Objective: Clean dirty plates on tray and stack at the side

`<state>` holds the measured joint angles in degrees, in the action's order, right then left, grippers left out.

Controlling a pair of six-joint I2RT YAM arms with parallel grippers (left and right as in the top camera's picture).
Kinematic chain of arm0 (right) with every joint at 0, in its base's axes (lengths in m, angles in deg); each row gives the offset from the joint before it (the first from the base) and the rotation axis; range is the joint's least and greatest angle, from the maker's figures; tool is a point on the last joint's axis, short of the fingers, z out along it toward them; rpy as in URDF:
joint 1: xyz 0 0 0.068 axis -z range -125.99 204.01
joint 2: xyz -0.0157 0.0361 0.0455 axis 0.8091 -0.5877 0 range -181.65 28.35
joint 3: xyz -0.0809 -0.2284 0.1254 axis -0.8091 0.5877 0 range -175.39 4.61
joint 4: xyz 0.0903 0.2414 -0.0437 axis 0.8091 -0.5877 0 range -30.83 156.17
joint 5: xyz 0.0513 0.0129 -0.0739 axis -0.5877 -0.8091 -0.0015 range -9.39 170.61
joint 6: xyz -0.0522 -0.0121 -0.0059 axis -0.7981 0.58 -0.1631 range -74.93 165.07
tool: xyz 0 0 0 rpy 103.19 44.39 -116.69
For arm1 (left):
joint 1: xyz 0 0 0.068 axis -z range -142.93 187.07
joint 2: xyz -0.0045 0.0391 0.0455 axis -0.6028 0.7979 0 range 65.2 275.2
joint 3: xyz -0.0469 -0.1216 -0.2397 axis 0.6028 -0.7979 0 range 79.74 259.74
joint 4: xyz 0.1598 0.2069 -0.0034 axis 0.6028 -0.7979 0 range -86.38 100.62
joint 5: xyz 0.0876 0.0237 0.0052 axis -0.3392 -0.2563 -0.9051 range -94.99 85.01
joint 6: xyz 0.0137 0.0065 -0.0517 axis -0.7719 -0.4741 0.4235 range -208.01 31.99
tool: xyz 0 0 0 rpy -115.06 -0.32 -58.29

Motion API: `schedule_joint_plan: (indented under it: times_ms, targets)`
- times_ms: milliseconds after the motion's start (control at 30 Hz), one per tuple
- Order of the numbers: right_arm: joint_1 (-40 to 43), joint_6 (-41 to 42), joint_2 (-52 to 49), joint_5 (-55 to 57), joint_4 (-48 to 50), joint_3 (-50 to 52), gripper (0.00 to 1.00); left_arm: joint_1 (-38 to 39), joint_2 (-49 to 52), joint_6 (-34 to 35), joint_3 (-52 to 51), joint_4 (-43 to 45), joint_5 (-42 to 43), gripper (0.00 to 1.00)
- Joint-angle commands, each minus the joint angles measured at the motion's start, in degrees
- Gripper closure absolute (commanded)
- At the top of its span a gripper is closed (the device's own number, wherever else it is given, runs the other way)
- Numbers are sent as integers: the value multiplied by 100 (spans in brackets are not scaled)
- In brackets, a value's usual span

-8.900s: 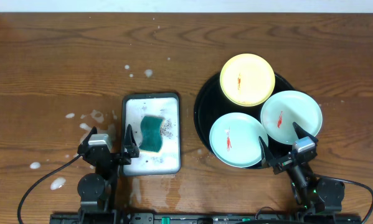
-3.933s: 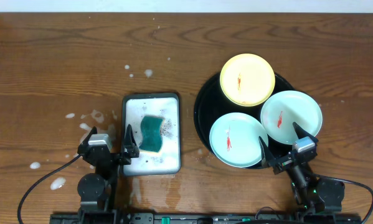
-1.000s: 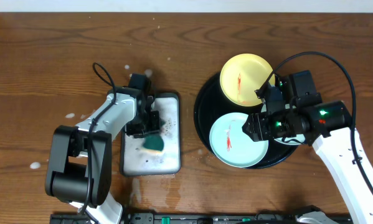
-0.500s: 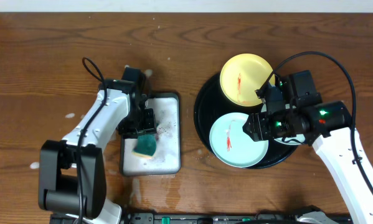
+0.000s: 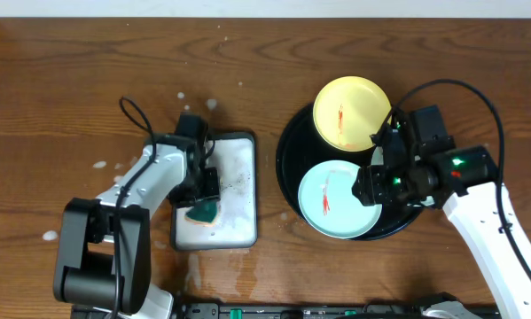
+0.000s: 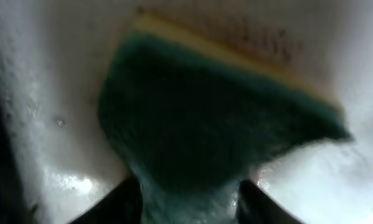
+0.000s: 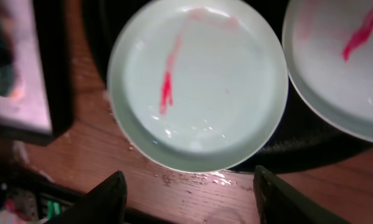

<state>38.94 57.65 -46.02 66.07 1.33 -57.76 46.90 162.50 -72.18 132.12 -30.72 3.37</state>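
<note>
Brown wooden table (image 5: 70,89) bore the round black tray (image 5: 288,159), its near mint-blue plate (image 7: 195,81) smeared red. Our left gripper (image 6: 189,202) clamped a green sponge (image 6: 217,118); our right gripper (image 7: 195,199), spread above, should steady that plate first, we judged.

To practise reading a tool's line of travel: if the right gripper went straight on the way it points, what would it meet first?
Most likely the near pale blue plate, red-smeared, on the black tray; the open jaws frame its near rim. Depth is unclear.
</note>
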Motion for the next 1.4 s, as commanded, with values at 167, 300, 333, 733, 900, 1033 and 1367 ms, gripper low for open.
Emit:
schedule_joint_plan:
  times_ms: [167,300,333,733,900,1033,1367]
  targets:
    - [566,210,-90,166,474,782,41,-11,2,105,-192,-7,-122,92]
    - [743,39,-376,166,717,1093,41,-9,-203,142,267,-503,48,92]
    - [743,46,-455,153,758,1165,43,-9,-284,140,387,-636,94,92]
    - [726,214,-1604,37,2529,1679,94,-9,-1729,142,933,-1110,1469,92]
    - [723,463,-1596,50,3108,1676,99,133,-1875,212,931,-1036,1569,92]
    - [684,520,-1598,424,3259,1679,99,614,-1812,446,931,-686,1567,93]
    - [529,992,-1598,361,3224,1679,99,1989,-1447,1587,931,1117,1451,92]
